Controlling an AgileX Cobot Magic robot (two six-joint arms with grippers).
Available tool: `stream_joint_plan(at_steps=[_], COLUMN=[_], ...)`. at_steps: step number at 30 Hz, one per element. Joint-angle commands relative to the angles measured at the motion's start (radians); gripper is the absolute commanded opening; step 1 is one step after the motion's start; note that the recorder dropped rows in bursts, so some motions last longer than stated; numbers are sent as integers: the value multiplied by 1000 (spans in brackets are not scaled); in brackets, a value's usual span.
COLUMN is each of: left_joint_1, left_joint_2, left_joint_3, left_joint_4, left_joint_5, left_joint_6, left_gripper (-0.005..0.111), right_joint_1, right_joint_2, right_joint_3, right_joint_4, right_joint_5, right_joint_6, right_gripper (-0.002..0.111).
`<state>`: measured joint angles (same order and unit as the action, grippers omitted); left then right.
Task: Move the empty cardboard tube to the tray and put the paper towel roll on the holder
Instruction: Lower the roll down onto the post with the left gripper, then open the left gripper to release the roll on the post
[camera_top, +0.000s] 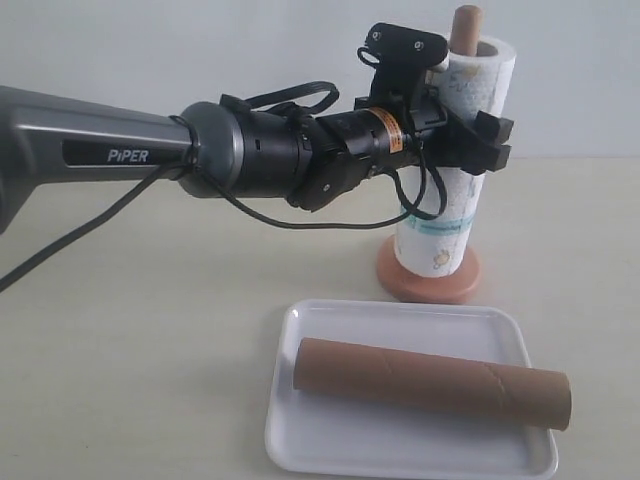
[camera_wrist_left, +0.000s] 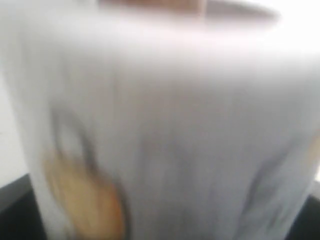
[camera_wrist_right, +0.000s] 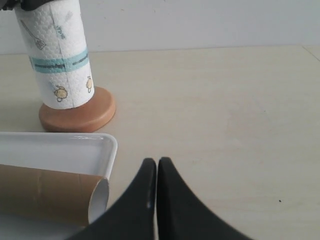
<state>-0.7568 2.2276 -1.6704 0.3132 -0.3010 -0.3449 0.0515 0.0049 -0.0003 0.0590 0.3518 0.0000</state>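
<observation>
The paper towel roll (camera_top: 455, 215) stands threaded on the holder (camera_top: 428, 283), leaning slightly, with the pole's round tip (camera_top: 465, 25) poking out above it. My left gripper (camera_top: 495, 140) has a finger on each side of the roll's upper half and is opening. The roll (camera_wrist_left: 160, 125) fills the left wrist view as a blur. The empty cardboard tube (camera_top: 430, 385) lies lengthwise in the tray (camera_top: 330, 440). My right gripper (camera_wrist_right: 157, 162) is shut on nothing, well above the table beside the tray (camera_wrist_right: 60, 147) and near the tube's open end (camera_wrist_right: 45, 192).
The left arm (camera_top: 120, 150) reaches in from the left, above the table, with its cable hanging below it. Bare pale tabletop (camera_wrist_right: 225, 100) lies to the right of the holder's base (camera_wrist_right: 77, 117). A plain wall stands behind.
</observation>
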Motion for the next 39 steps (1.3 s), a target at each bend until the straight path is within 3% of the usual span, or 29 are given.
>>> stream_joint_plan(at_steps=[1,10,13,16,19,26,32,34,36,38,39], left_joint_1=[3,3,3,4,4,-18,-44,-42,-41,-41,-41], left_joint_2=[-9,-12,-26,-63,-98,-178,-352,-408,-485,-563,-612], left_joint_3=[0,0,0,3,27,181,459,521,614,712,765], left_joint_4=[-2,-2,-2,-2,-2,-2,-2,-2,-2,-2,-2], left_joint_5=[9,34,111,278,259,177,30,60,99,99,99], left_joint_6=[-9,-9,9,78,84,84,82,82,82,82,82], left_gripper=[87,92,92,92,92,92,92,91,78,40,15], right_joint_1=[-3,-3,-3,-3,-3,-3,-3,-3,-3,-3,-3], right_joint_2=[-5,-5,-5,-5,-5,-5,-5,-5,-5,-5,-5], right_joint_3=[0,0,0,0,0,0,0,0,0,0,0], right_joint_4=[-3,-3,-3,-3,-3,-3,-3,-3,-3,-3,-3], right_joint_5=[-4,-4,-4,-4,-4,-4,-4,-4,-4,-4,-4], right_joint_6=[0,0,0,0,0,0,0,0,0,0,0], right_gripper=[0,0,0,0,0,0,0,0,0,0,0])
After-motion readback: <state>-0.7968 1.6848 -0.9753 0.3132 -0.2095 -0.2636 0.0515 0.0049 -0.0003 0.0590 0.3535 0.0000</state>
